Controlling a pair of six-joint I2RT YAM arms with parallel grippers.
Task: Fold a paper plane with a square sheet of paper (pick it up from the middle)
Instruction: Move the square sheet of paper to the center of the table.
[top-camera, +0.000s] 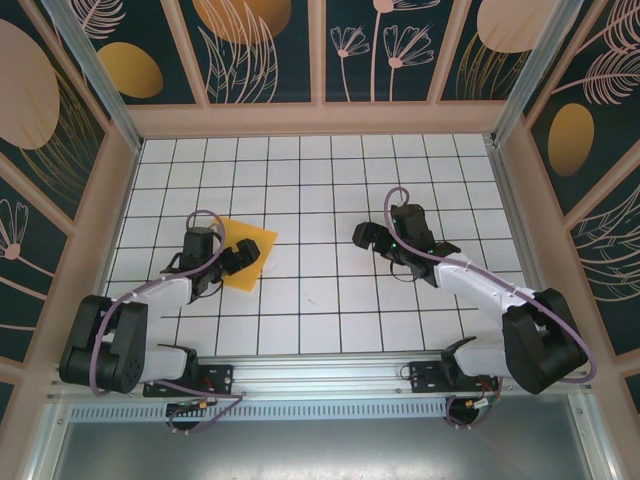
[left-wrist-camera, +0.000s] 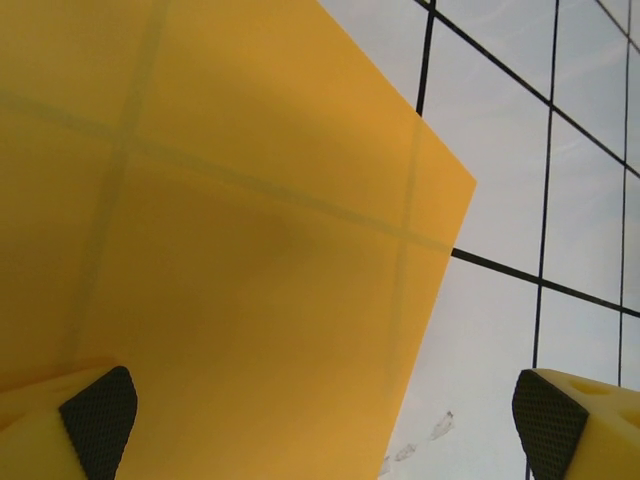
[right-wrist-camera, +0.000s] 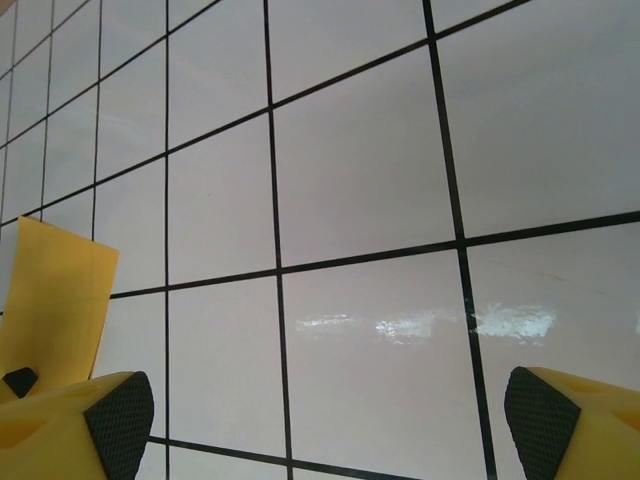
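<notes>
The square sheet of paper (top-camera: 250, 252) is thin, orange-yellow and lies flat on the white grid table, left of centre. The left gripper (top-camera: 232, 262) hovers over its middle, jaws wide open. In the left wrist view the sheet (left-wrist-camera: 230, 230) spreads under the open gripper (left-wrist-camera: 320, 420), its right corner pointing right, nothing pinched between the fingertips (left-wrist-camera: 98, 420). The right gripper (top-camera: 372, 238) stands open over bare tiles right of centre, well apart from the sheet. In the right wrist view, a corner of the paper (right-wrist-camera: 60, 300) shows at far left, beyond the open gripper (right-wrist-camera: 325, 425).
The white grid table (top-camera: 330, 290) is walled by a pale wooden frame (top-camera: 320, 118) with dark floral panels at the back and sides. A metal rail (top-camera: 330, 375) with both arm bases runs along the near edge. Bare tiles lie between the two grippers.
</notes>
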